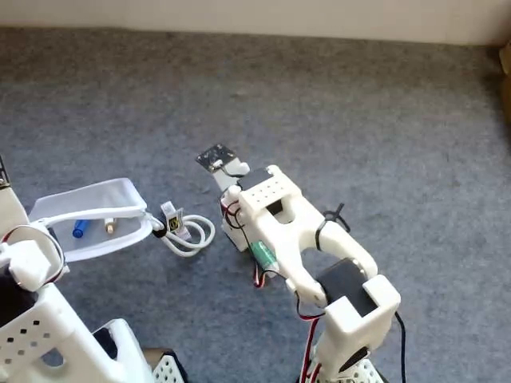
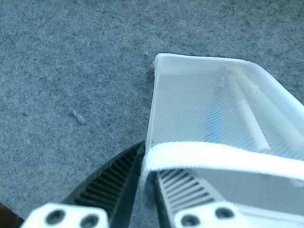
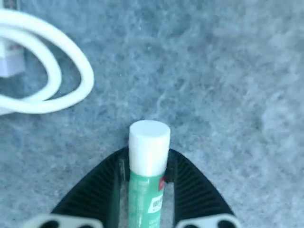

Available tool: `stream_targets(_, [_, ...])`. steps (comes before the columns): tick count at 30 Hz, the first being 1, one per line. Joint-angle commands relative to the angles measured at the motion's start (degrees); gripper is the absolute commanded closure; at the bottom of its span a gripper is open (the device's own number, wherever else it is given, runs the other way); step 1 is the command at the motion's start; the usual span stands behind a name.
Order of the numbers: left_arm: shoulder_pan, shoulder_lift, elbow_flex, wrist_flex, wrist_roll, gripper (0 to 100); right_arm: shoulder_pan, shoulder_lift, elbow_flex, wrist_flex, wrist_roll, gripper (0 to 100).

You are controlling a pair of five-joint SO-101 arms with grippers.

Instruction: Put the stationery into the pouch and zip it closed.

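Nearest us, the left gripper (image 2: 148, 164) has its jaws clamped on the white band along the edge of the pouch (image 2: 213, 109), one jaw on each side of it. The right gripper (image 3: 148, 156) has its jaws closed on a glue stick (image 3: 149, 142), green-bodied with a white cap that juts out past the jaw tips over the grey worktop (image 3: 228, 71). From the high view we see the glue stick (image 1: 262, 254) tucked under the right arm, just beside a looped white cord (image 1: 192, 233) that lies on the worktop between that arm and the pouch. The pouch (image 1: 96, 209) is white mesh and sits at the left side, and through it we make out a blue pen (image 1: 80, 230) and a pale stick (image 1: 110, 227) side by side inside.
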Motion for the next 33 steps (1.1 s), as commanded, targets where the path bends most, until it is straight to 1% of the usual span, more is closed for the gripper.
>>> stream_targets(1, [-0.04, 0.04, -0.48, -1.23, 0.53, 99, -0.75, -6.81, 1.71, 1.27, 0.35, 99.5])
stream_targets(5, [0.13, 0.04, -0.75, -1.41, 0.44, 99, -0.75, -17.1, 12.09, -3.82, 0.35, 99.5])
stream_targets(8, [2.68, 0.04, -2.15, -1.23, 0.44, 99, -0.66, -26.77, 21.49, -8.92, 0.09, 99.5])
stream_targets(12, [7.96, 0.04, -5.23, -1.14, 0.62, 99, 2.15, -40.31, 29.49, -10.15, -7.74, 99.5])
stream_targets(15, [10.24, 0.13, -8.57, -1.14, 0.62, 99, 4.35, -49.1, 32.22, -10.15, -14.24, 99.5])
stream_targets(18, [12.7, 0.13, -12.35, -0.44, 0.7, 99, 4.97, -57.19, 33.8, -10.15, -19.6, 99.5])
stream_targets(21, [17.36, 0.13, -15.96, 2.02, 0.7, 99, 4.97, -65.27, 36.09, -10.07, -24.0, 99.5])
stream_targets(25, [23.08, 0.57, -19.82, 4.66, 1.14, 99, 4.97, -76.44, 38.9, -10.07, -24.62, 99.5])
stream_targets(27, [25.1, 0.66, -20.35, 5.01, 3.08, 99, 4.97, -82.42, 40.13, -10.07, -24.44, 99.5])
stream_targets(30, [27.56, 0.75, -20.35, 5.19, 4.04, 99, 4.97, -91.47, 40.92, -10.07, -24.26, 99.5])
stream_targets(33, [28.35, 0.75, -20.62, 5.27, 4.04, 99, 4.97, -99.47, 40.66, -10.07, -24.18, 99.5])
